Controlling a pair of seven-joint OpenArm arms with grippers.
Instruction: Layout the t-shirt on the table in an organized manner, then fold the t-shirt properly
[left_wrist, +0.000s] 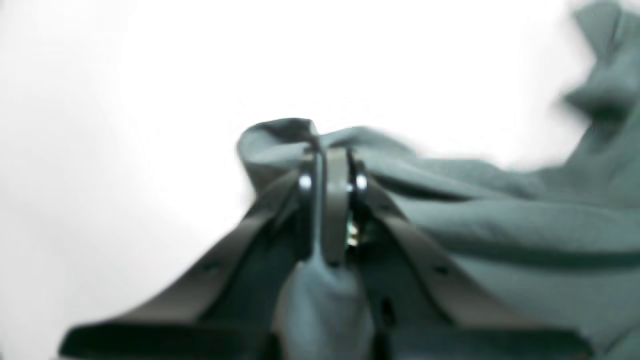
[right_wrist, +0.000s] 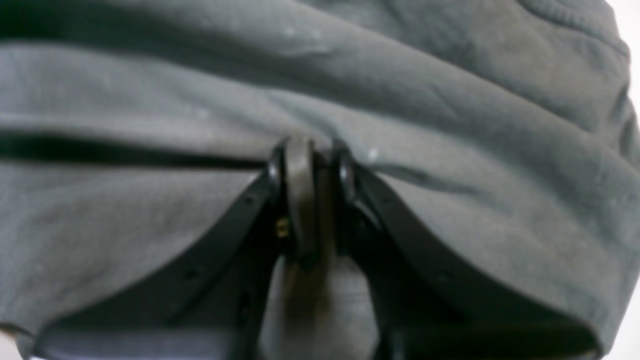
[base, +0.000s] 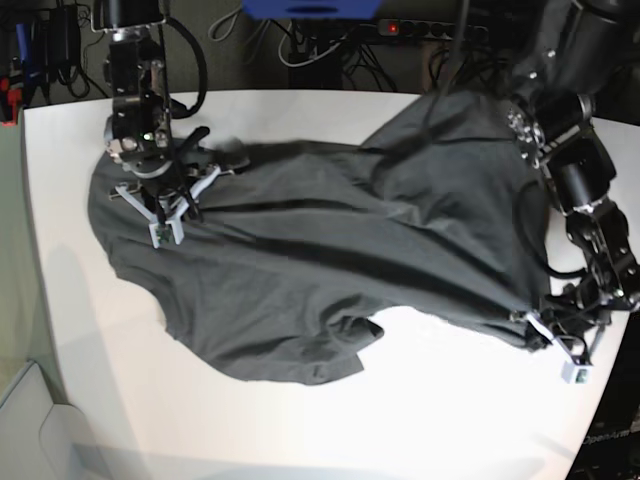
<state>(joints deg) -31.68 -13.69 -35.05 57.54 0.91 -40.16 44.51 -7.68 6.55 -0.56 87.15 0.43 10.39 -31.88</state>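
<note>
The dark grey t-shirt (base: 330, 250) lies rumpled and stretched across the white table (base: 430, 400). Its far right part is heaped up towards the arm there. My right gripper (base: 188, 200), on the base view's left, is shut on a fold near the shirt's upper left edge. Close up, that right gripper (right_wrist: 312, 150) pinches cloth, and the t-shirt (right_wrist: 150, 75) fills the view. My left gripper (base: 532, 323), at the table's right edge, is shut on the shirt's lower right corner. In the left wrist view the left gripper (left_wrist: 327, 150) clamps a raised fold of the t-shirt (left_wrist: 525, 225) above the table (left_wrist: 150, 75).
Cables and a power strip (base: 400, 27) with a red light run behind the table's far edge. A blue object (base: 310, 8) hangs at the top. The table's curved edge (base: 60, 330) falls off at the left, and the left arm (base: 575, 170) stands over the right side.
</note>
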